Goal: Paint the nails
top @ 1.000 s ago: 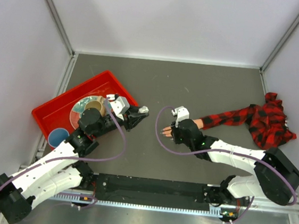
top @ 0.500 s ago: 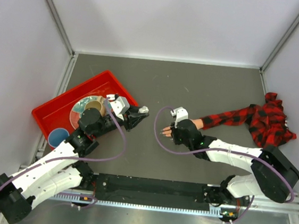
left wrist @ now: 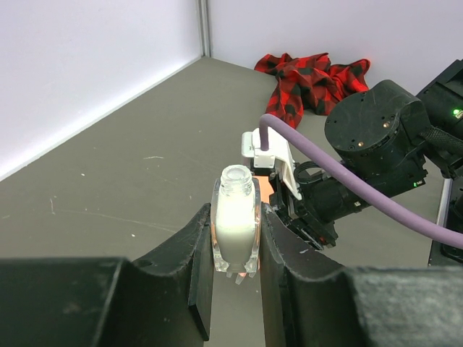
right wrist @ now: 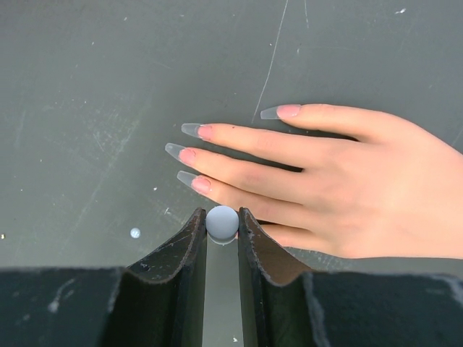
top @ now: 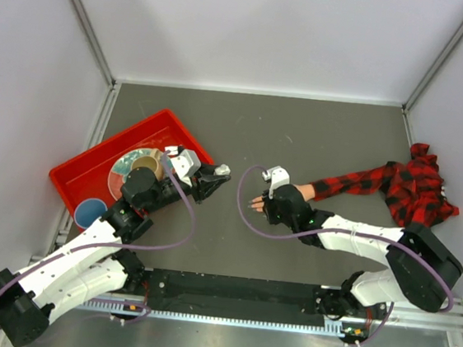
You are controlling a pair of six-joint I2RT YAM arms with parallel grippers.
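The peach fake hand (right wrist: 362,181) lies palm down on the grey table, fingers pointing left, with long pale nails (right wrist: 189,130) at the fingertips. Its red-and-black plaid sleeve (top: 355,180) trails to the right. My right gripper (right wrist: 221,217) is shut on a round grey-white brush cap (right wrist: 222,224), right at the lowest finger. From above, the right gripper (top: 276,201) covers most of the hand; only the fingertips (top: 257,202) show. My left gripper (left wrist: 235,213) is shut on a small clear open bottle (left wrist: 236,231) of white polish and holds it upright, left of the hand.
A red tray (top: 92,163) at the left holds a plate with a bowl (top: 143,164) and a blue cup (top: 91,211). The plaid cloth bunches up (top: 416,189) near the right wall. Metal rails edge the table.
My right gripper has shifted slightly left over the fake hand with the cap in it. The left arm and bottle have not moved.
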